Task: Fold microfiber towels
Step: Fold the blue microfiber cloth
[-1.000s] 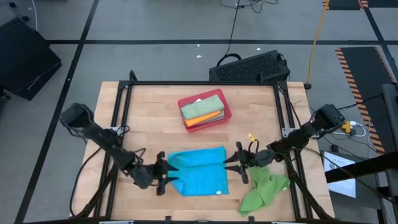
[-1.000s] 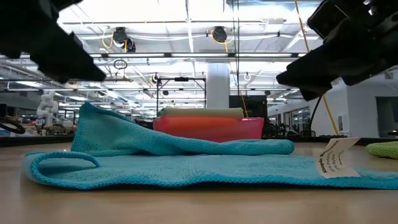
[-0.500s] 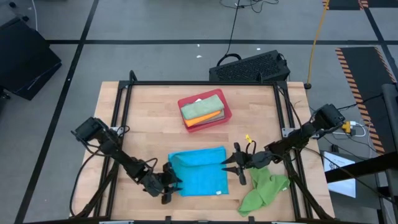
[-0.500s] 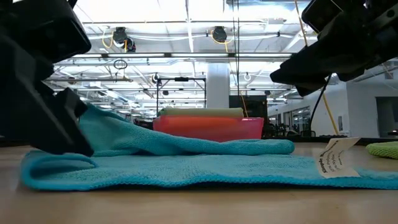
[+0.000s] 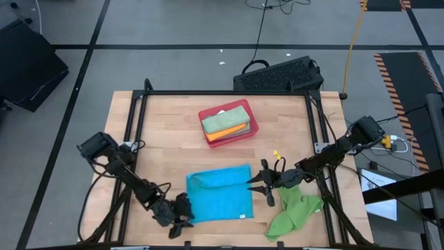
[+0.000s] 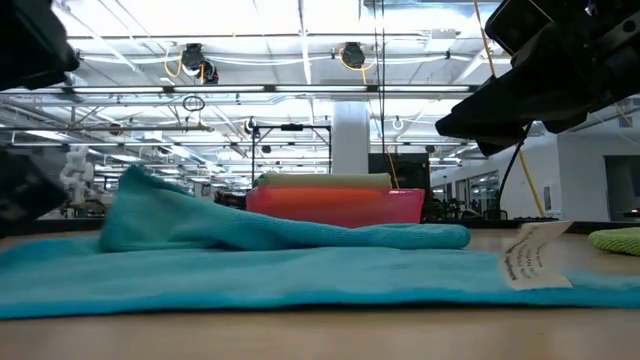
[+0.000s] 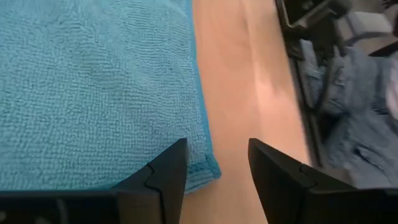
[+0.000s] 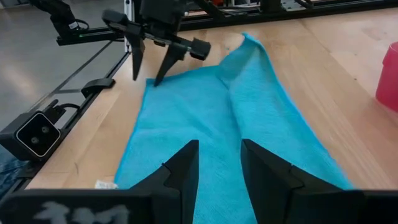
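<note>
The bright blue towel (image 5: 220, 193) lies spread on the near middle of the wooden counter (image 5: 166, 146), mostly flat, with a raised fold along its far edge that shows as a ridge in the low view (image 6: 200, 225). A white label (image 6: 527, 256) sticks out at its near right corner. The left gripper (image 5: 182, 210) sits low at the towel's near left corner; in the left wrist view its two dark fingers (image 7: 163, 174) stand apart with the cloth's corner (image 7: 202, 171) just ahead of the gap, and nothing is pinched between them. The right gripper (image 5: 267, 182) hovers at the towel's right edge, raised above the counter in the low view (image 6: 510, 95); its fingers (image 8: 180, 165) are parted a little over the blue cloth and hold nothing. A bright green towel (image 5: 295, 210) lies crumpled at the near right corner of the counter, just beside the right arm. Farther back, the red tray (image 5: 251, 130) holds a stack of folded towels, a sage green one (image 5: 225, 119) on top and an orange one (image 5: 236, 130) showing beneath it. A black keyboard-like object (image 5: 281, 73) rests on the floor beyond the counter's far edge.
</note>
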